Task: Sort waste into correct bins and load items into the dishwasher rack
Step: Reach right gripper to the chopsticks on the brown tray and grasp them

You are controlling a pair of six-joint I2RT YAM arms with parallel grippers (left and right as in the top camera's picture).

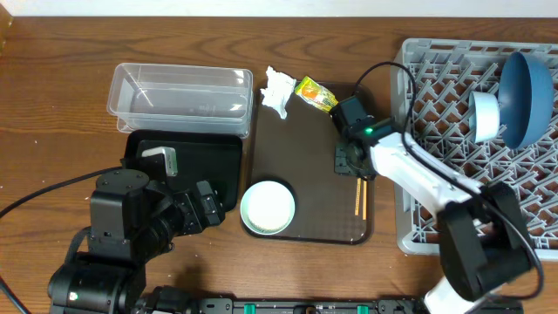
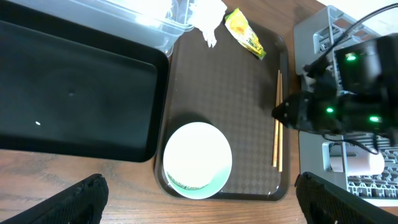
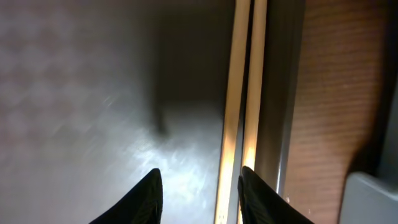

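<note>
Large dark-blue bowl (image 1: 527, 87) and smaller white-blue bowl (image 1: 485, 118) sit in the grey lattice rack (image 1: 436, 87), upper right, while the right gripper (image 3: 200, 190), open and empty, hovers over wooden chopsticks (image 1: 358, 197) right of centre, with pale-green bowl (image 1: 268, 208), crumpled white tissue (image 1: 279, 90) and yellow-green wrapper (image 1: 316, 94) unsorted.

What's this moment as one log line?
right gripper: open, low over chopsticks on brown tray | left gripper: open, near pale-green bowl | rack: dark-blue bowl, white-blue bowl | tissue, wrapper: unsorted

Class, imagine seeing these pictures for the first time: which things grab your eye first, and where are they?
The dark-blue bowl stands out, tilted in the grey rack at the right. Then the right hand, open, low over the wooden chopsticks at the right edge of the brown tray, and the pale-green bowl at its front.
</note>
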